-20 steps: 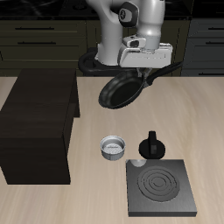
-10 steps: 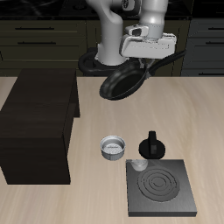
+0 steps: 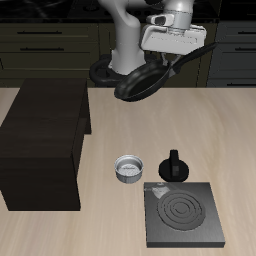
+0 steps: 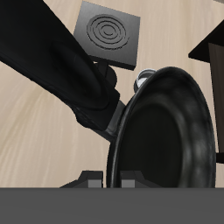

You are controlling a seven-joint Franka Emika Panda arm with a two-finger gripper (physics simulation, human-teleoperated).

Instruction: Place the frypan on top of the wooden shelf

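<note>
The frypan [image 3: 137, 82] is a round black shallow pan with a long black handle, tilted and held high in the air near the robot's base. My gripper [image 3: 180, 60] is shut on the frypan's rim near the handle. In the wrist view the frypan [image 4: 166, 140] fills most of the frame and its handle [image 4: 52, 70] rises toward the camera. The wooden shelf [image 3: 45, 140] is a large dark boxy cabinet with a flat top, standing on the table beside the held pan and well below it. One corner of the shelf [image 4: 214, 39] shows in the wrist view.
A small silver-grey pot [image 3: 129, 169] stands on the table in the middle. A square black stove plate [image 3: 182, 214] with concentric rings lies near the front edge and also shows in the wrist view [image 4: 111, 32]. A black knob-like item [image 3: 174, 166] stands behind it.
My gripper has risen with the frypan held by its rim near the handle, and the pan has moved up and slightly back. The pot, stove plate and shelf have not moved.
</note>
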